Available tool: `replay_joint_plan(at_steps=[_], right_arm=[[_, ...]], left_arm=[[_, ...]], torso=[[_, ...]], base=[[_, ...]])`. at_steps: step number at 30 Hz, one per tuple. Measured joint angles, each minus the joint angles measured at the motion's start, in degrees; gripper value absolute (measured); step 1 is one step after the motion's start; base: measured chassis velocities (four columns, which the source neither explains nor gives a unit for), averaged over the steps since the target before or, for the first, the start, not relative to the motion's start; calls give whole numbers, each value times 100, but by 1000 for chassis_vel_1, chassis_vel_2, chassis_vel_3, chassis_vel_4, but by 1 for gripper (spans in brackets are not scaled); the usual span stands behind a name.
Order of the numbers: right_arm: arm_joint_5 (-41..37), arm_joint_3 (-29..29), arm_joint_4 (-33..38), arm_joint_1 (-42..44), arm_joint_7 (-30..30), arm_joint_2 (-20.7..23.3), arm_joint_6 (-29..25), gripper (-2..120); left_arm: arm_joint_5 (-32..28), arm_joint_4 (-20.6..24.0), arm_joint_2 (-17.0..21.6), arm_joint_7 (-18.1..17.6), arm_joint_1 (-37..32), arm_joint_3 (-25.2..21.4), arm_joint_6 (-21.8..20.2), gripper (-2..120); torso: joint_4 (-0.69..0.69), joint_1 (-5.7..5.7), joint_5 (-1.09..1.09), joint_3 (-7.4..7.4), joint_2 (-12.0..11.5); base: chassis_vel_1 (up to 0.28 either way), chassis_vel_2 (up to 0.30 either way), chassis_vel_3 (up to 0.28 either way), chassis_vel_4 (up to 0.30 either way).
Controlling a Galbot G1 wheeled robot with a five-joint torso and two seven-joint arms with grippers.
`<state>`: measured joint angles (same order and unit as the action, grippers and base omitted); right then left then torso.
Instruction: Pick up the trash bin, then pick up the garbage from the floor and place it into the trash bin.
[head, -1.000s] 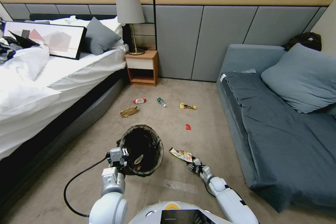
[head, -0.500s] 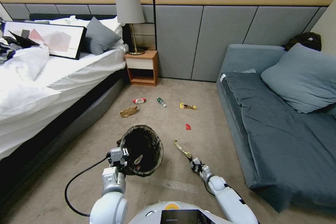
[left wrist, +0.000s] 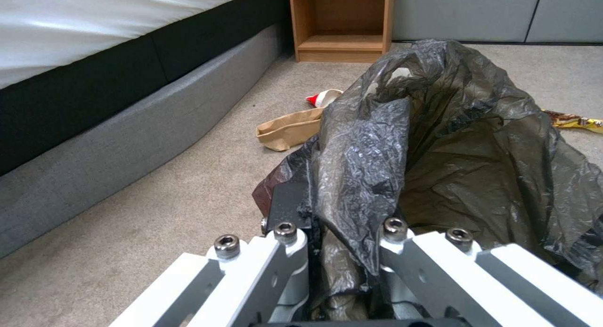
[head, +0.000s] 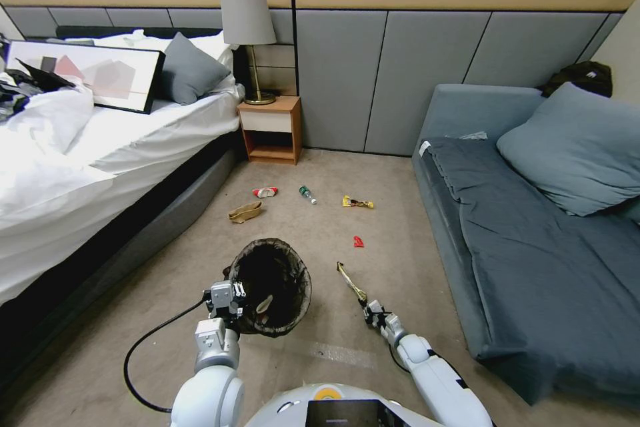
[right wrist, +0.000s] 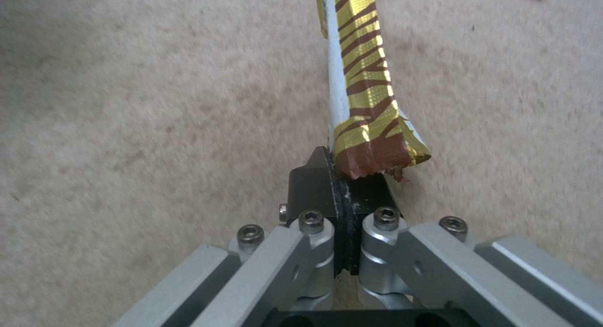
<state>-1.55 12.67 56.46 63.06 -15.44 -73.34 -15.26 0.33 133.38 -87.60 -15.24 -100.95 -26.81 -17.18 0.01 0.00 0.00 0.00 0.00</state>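
Note:
My left gripper (head: 235,293) is shut on the rim of the trash bin (head: 270,283), whose crinkled black bag (left wrist: 440,143) folds over its edge; the bin hangs just above the carpet at my front left. My right gripper (head: 368,308) is shut on one end of a gold and brown striped snack wrapper (right wrist: 361,82), which sticks up off the floor, right of the bin. More garbage lies farther off: a brown paper bag (head: 245,213), a red-white packet (head: 265,192), a small bottle (head: 307,195), a yellow wrapper (head: 357,202) and a red scrap (head: 358,241).
A bed (head: 80,160) with a grey base runs along the left. A blue-grey sofa (head: 533,233) fills the right. A wooden nightstand (head: 270,128) with a lamp (head: 248,33) stands against the back wall. Open carpet lies between them.
The right gripper has lifted the striped wrapper off the carpet; it lay flat before and now stands up on edge. The left arm and bin have not moved.

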Motion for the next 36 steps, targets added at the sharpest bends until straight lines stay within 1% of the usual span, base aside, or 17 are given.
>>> replay_joint_plan(at_steps=[4, 5, 8, 9, 10, 13, 16, 17, 20, 21, 22, 25, 26, 28, 29, 32, 36], right_arm=[[23, 69, 448, 188, 225, -40, -318, 0], [23, 69, 448, 188, 225, -40, -318, 0], [-30, 160, 1116, 440, 357, -47, -389, 0], [-30, 160, 1116, 440, 357, -47, -389, 0], [-86, 210, 1602, 635, 408, -41, -399, 0], [-108, 232, 1824, 730, 423, -34, -399, 0], [-181, 316, 2701, 1118, 467, 15, -400, 0], [-181, 316, 2701, 1118, 467, 15, -400, 0], [-200, 352, 3391, 1371, 485, 51, -400, 0], [-213, 356, 3807, 1518, 489, 84, -405, 0], [-213, 356, 3807, 1518, 489, 84, -405, 0], [-239, 332, 4756, 1762, 468, 151, -467, 0], [-239, 332, 4756, 1762, 468, 151, -467, 0], [-324, 278, 5198, 1863, 389, 182, -474, 0], [-324, 278, 5198, 1863, 389, 182, -474, 0], [-899, -12, 6353, 2078, -181, 333, -411, 0], [-1150, -340, 6683, 2167, -325, 566, -224, 0]], left_arm=[[0, -24, 8, 0, 2, -7, 4, 7], [0, -24, 8, 0, 2, -7, 4, 7], [0, -41, 9, 1, 5, -6, 5, 7], [0, -41, 9, 1, 5, -6, 5, 7], [-1, -44, 10, 3, 5, -2, 6, 7], [-1, -44, 10, 3, 5, -1, 6, 7], [0, -45, 12, 4, 2, 10, 6, 7], [0, -45, 12, 4, 2, 10, 6, 7], [2, -48, 13, 5, 1, 23, 7, 7], [3, -50, 14, 4, -2, 28, 7, 7], [3, -50, 14, 4, -2, 28, 7, 7], [5, -54, 12, 5, -8, 29, 7, 7], [5, -54, 12, 5, -8, 29, 7, 7], [8, -63, 9, 7, -7, 29, 7, 7], [8, -63, 9, 7, -7, 29, 7, 7], [12, -91, -3, 13, 10, 57, 6, 7], [12, -98, -5, 16, 18, 63, 3, 7]], torso=[[0, 0, 0, 0, 0], [0, 0, 0, 0, 0], [0, 0, 0, 0, 0], [0, 0, 0, 0, 0], [0, 0, -1, 0, 0], [0, 0, 0, 0, 0], [-1, 0, -2, 0, 0], [-1, 0, -2, 0, 0], [0, 0, 1, 0, 0], [0, 0, -1, 0, 0], [0, 0, -1, 0, 0], [0, 0, -2, -1, 0], [0, 0, -2, -1, 0], [-1, 0, 0, 0, 0], [-1, 0, 0, 0, 0], [-1, 0, -1, -1, 0], [0, 0, -1, 0, 0]], base=[[0, 0, 0, 0], [0, 0, 0, 0], [0, 0, 0, 0], [0, 0, 0, 0], [0, 0, 0, 0], [0, 0, 0, 0], [0, 0, 0, 0], [0, 0, 0, 0], [0, 0, 0, 0], [0, 0, 0, 0], [0, 0, 0, 0], [0, 0, 0, 0], [0, 0, 0, 0], [0, 0, 0, 0], [0, 0, 0, 0], [0, 0, 0, 0], [0, 0, 0, 0]])
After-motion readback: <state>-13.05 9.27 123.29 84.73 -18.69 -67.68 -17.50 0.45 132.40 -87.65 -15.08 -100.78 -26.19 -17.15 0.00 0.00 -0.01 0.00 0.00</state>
